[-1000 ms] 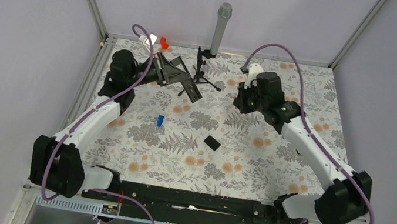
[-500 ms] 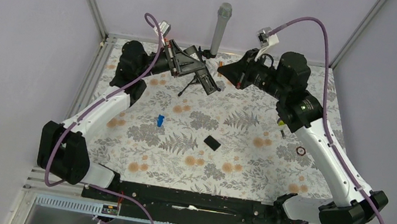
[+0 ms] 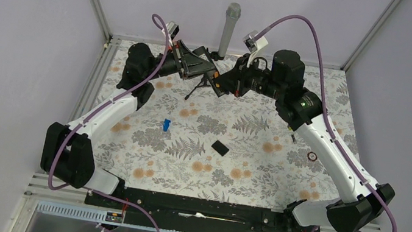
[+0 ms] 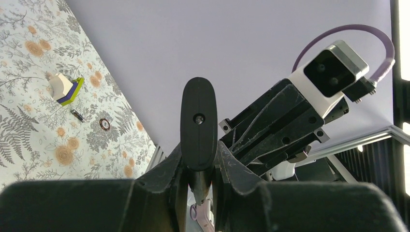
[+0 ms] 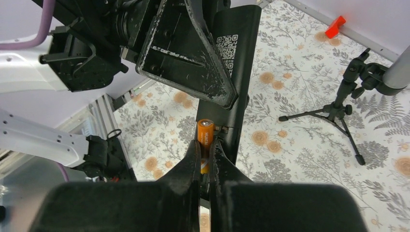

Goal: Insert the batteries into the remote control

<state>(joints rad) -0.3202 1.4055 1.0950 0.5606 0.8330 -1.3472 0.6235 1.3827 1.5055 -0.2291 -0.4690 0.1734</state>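
My left gripper (image 4: 199, 162) is shut on the remote control (image 4: 198, 121), a slim black bar held up in the air near the back of the table (image 3: 211, 82). In the right wrist view its back (image 5: 237, 67) shows a QR label. My right gripper (image 5: 205, 147) is shut on one orange battery (image 5: 205, 137). The battery lies at the remote's open battery compartment, beside small metal contacts. From above, the two grippers meet: the left (image 3: 195, 65) and the right (image 3: 222, 85). Another battery lies on the table at the right.
A small black cover plate (image 3: 220, 148) and a blue piece (image 3: 166, 124) lie mid-table. A grey cylinder on a black tripod (image 3: 229, 27) stands at the back. A small ring (image 3: 312, 156) lies right; a red piece (image 5: 335, 26) sits by the back wall.
Both arms have risen from the table. The left lifted the remote and turned it rightward. The right swung left with the battery to the remote's battery compartment.
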